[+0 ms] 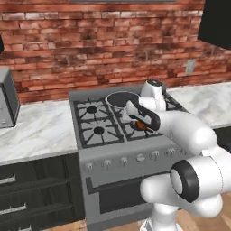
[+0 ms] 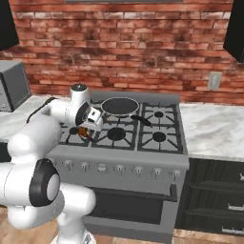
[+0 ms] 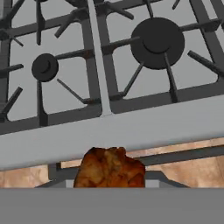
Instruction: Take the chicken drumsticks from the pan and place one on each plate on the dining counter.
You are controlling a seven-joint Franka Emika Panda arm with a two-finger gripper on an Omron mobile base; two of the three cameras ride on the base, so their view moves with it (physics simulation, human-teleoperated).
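Observation:
A chicken drumstick (image 3: 109,168), orange-brown and lumpy, sits right in front of the hand camera, above the stove's front edge. My gripper (image 1: 140,122) is shut on it, over the front burners and short of the pan. The same drumstick (image 2: 83,131) hangs under the gripper (image 2: 86,127) near the stove's front left. The pan (image 1: 122,99) rests on a back burner, round with a silvery rim and a dark inside. Its black handle (image 2: 140,119) points toward the front right. The plates and the dining counter are out of view.
The grey gas stove (image 1: 97,131) has black grates and a row of knobs (image 2: 119,169) along its front. Marble counters (image 2: 214,131) over black cabinets flank it. A microwave (image 1: 6,97) stands at the left. A brick wall (image 1: 90,45) runs behind.

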